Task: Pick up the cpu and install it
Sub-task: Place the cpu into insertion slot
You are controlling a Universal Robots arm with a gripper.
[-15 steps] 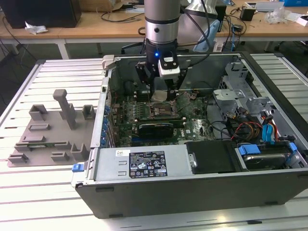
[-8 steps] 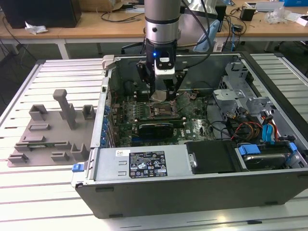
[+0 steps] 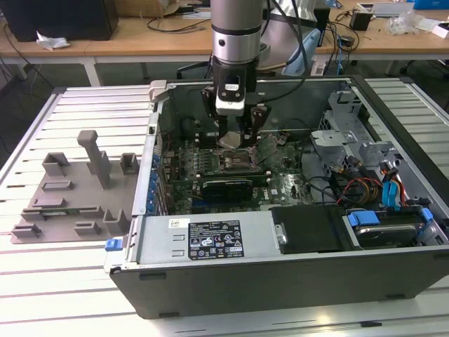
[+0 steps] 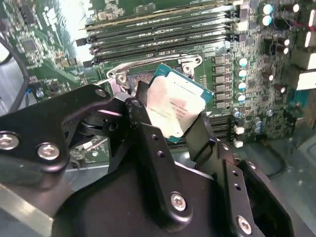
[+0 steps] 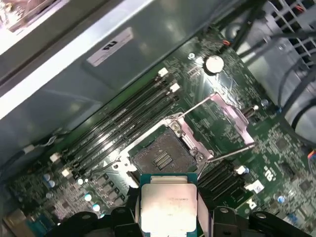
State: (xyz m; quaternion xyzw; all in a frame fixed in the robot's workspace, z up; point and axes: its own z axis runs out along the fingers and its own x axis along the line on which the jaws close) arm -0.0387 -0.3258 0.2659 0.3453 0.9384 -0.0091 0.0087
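My gripper (image 3: 231, 140) hangs inside the open computer case (image 3: 280, 277), just above the green motherboard (image 3: 280, 184). It is shut on the cpu (image 4: 174, 106), a small square chip with a silvery top and teal rim, held between the black fingers (image 4: 148, 143). In the first wrist view the cpu (image 5: 168, 205) sits at the gripper's tip, a little short of the empty socket (image 5: 163, 157). The socket's metal load plate (image 5: 228, 114) is swung open beside it. In the exterior view the socket (image 3: 235, 166) lies right under the gripper.
A grey moulded tray (image 3: 77, 189) with slots lies on the slatted table at the exterior view's left. Memory slots (image 5: 123, 123) flank the socket. Inside the case are a black power supply (image 3: 312, 228), coloured cables (image 3: 365, 189) and drive cages (image 3: 351, 133).
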